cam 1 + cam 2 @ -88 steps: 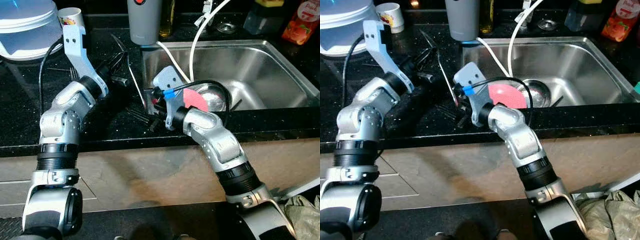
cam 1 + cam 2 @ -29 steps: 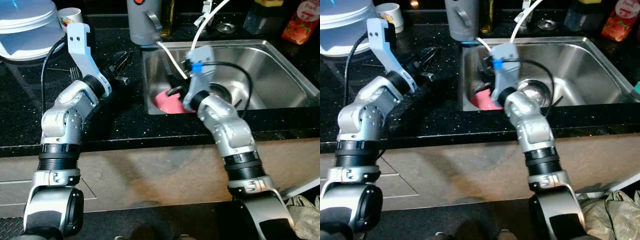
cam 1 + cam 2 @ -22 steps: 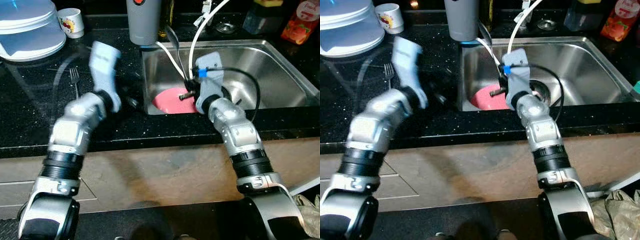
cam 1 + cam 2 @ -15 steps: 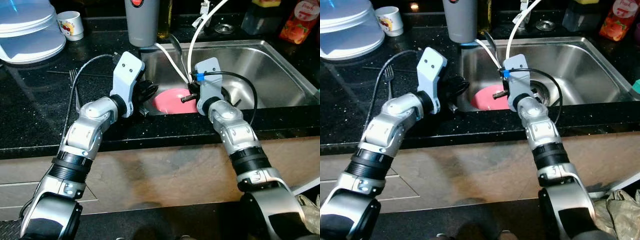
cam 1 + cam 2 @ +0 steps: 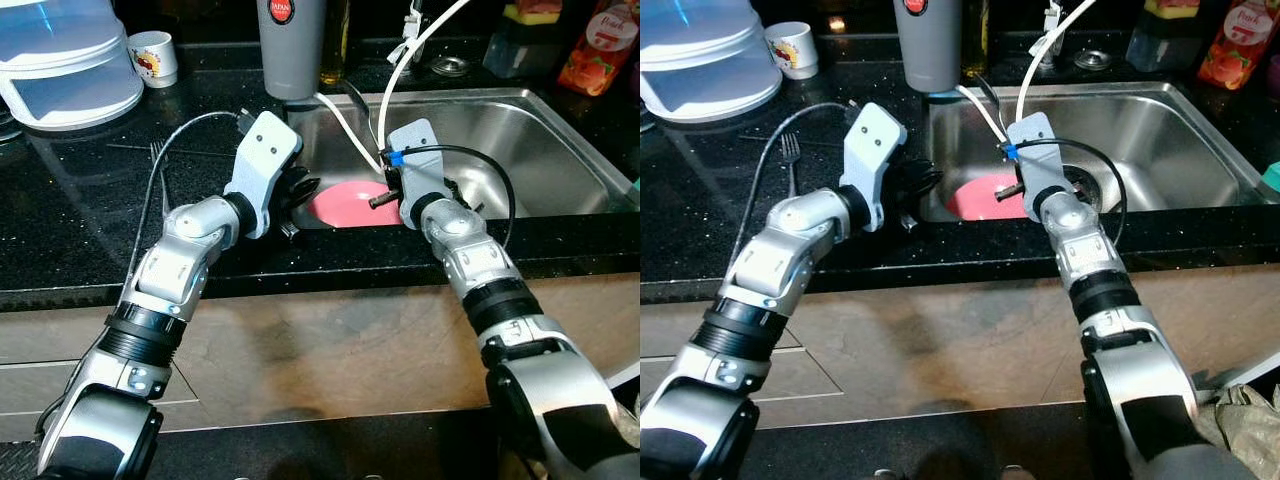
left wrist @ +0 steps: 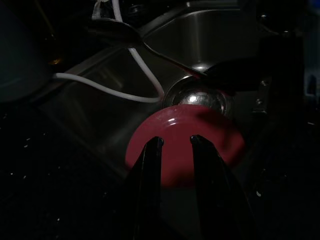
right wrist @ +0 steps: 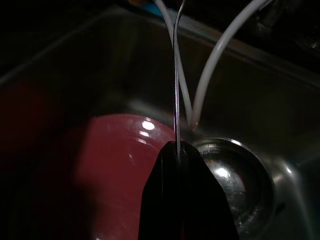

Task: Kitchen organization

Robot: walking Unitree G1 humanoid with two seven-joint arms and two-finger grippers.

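Note:
A pink plate [image 5: 350, 205] lies flat in the steel sink [image 5: 545, 135], beside the drain [image 6: 202, 99]. My right gripper [image 5: 382, 197] hangs just above the plate and is shut on the thin handle of a metal spoon [image 7: 176, 85]. The spoon's bowl [image 6: 115, 32] points up toward the back of the sink. My left gripper [image 5: 300, 192] reaches over the sink's left rim, fingers [image 6: 150, 165] slightly open with nothing between them, aimed at the plate [image 6: 185, 145].
Two white hoses [image 5: 400, 70] hang into the sink behind the spoon. A fork [image 5: 156, 152] lies on the black counter to the left. A grey tumbler [image 5: 292, 45], a white mug [image 5: 155, 55] and a white lidded container [image 5: 60, 60] stand at the back.
My right gripper carried the spoon from the counter edge into the sink over the plate. My left arm swung from the counter to the sink's left rim.

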